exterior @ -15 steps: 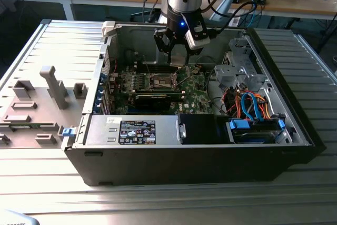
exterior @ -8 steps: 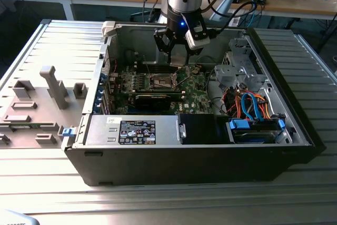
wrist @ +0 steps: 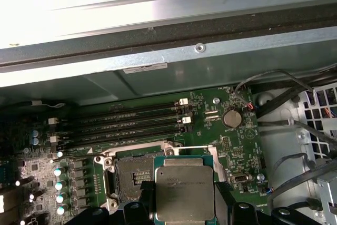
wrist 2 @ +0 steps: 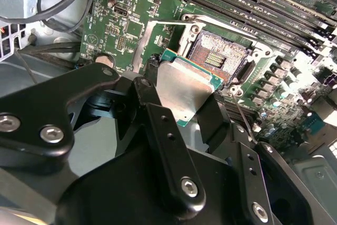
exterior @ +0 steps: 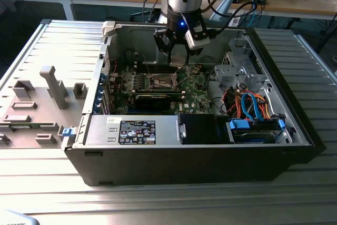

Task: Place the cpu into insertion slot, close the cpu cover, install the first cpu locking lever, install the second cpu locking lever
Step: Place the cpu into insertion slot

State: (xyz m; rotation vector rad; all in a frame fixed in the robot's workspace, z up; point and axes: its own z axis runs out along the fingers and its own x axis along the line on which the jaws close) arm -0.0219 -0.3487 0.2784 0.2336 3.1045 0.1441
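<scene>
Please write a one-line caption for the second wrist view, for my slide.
The gripper holds the cpu close to the insertion slot on the green motherboard.

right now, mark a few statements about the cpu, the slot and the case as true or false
1. The gripper grips the cpu between its fingers. True.
2. The cpu is seated in the insertion slot. False: the slot lies bare, and the cpu is held beside it in both wrist views.
3. The computer case lies open on top. True.
4. The blue and orange cables sit at the exterior view's left end of the case. False: they are at its right end.
</scene>
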